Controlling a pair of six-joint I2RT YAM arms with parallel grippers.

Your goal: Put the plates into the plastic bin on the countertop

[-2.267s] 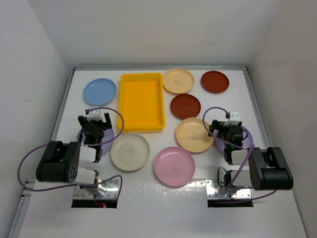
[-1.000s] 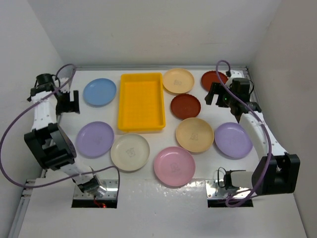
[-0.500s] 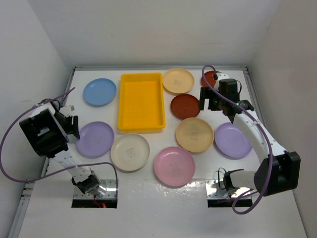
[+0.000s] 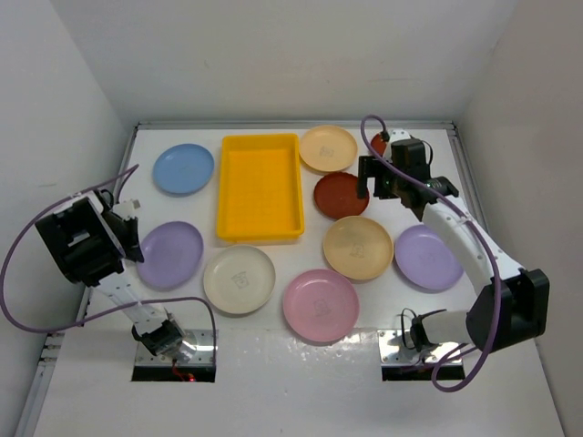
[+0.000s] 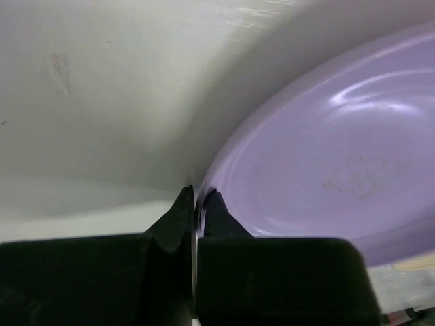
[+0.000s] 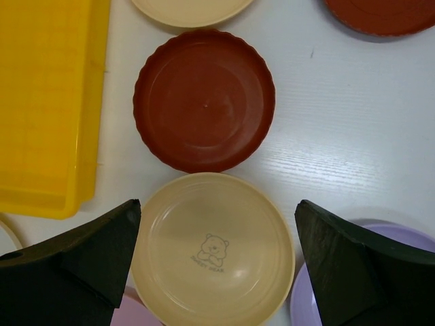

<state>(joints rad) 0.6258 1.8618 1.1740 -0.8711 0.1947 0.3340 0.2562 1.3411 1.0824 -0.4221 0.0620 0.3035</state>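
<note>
- Left gripper (image 5: 197, 204): the jaws are pinched together on the left rim of the purple plate (image 5: 326, 156). The rim passes between the two black fingertips.
- Purple plate: it lies near the left edge of the countertop (image 4: 273, 382), off the near-left corner of the yellow bin (image 4: 260, 187). Its right rim is just beside a cream plate (image 4: 239, 279). Whether it is lifted off the surface cannot be told.
- Right gripper (image 4: 381, 180): the jaws are spread wide and hold nothing. It hovers over the dark red plate (image 6: 204, 102) and the tan plate (image 6: 212, 244), to the right of the bin.
- Bin: it sits toward the far middle of the countertop, and every plate in view lies outside it.
- Other plates: light blue (image 4: 183, 168) is left of the bin and pale tan (image 4: 328, 147) is by the far edge. A second dark red plate (image 6: 387, 13) lies beyond the right gripper. A second purple plate (image 4: 428, 257) is near the right edge, and pink (image 4: 319, 305) is toward the near edge.
- Left wrist view only: shows the pinch on the rim.
- Right wrist view only: shows the bear print on the tan plate, with the fingers (image 6: 75, 258) to either side.
- Top view only: shows the whole layout.
</note>
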